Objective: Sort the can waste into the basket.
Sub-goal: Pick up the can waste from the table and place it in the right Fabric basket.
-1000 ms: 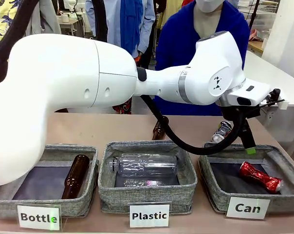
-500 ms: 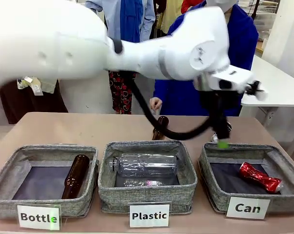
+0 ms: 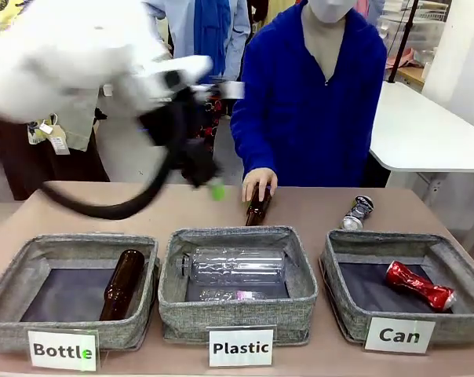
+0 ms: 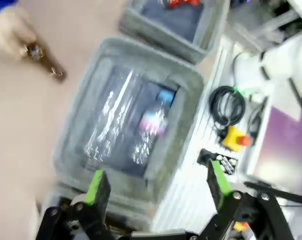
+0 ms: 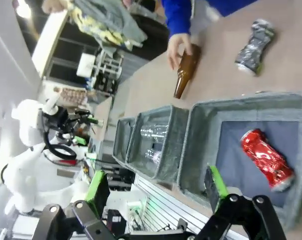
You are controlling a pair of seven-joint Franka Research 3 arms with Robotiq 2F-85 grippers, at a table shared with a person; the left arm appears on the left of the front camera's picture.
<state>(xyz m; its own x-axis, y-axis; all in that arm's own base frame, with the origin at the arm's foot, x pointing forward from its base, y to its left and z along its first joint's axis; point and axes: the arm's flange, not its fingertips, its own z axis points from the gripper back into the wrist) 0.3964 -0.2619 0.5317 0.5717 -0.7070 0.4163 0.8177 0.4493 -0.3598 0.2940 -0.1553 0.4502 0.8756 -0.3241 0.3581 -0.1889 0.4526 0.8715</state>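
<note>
The shiny red can (image 3: 420, 284) lies inside the grey "Can" basket (image 3: 348, 314) at the front right. The silver can (image 3: 358, 212) rests on the table behind that basket. My left gripper (image 3: 209, 182) is blurred, high over the table's back middle, open and empty. In the left wrist view, the left gripper (image 4: 158, 182) hangs open over the Plastic bin, with the red can (image 4: 181, 3) at the top edge. From the right wrist, the right gripper (image 5: 157, 189) is open and empty above the basket (image 5: 201, 145), with the red can (image 5: 267, 159) inside and the silver can (image 5: 255, 40) beyond.
A person's hand (image 3: 258, 182) holds a brown bottle (image 3: 257, 208) lying behind the "Plastic" bin (image 3: 237, 310), which holds clear bottles. The "Bottle" bin (image 3: 72, 330) at the front left holds another brown bottle (image 3: 122, 284).
My left arm has swung up and leftward from over the Can basket to the table's back middle. The red can stays in the basket. The person's hand now rests on the brown bottle.
</note>
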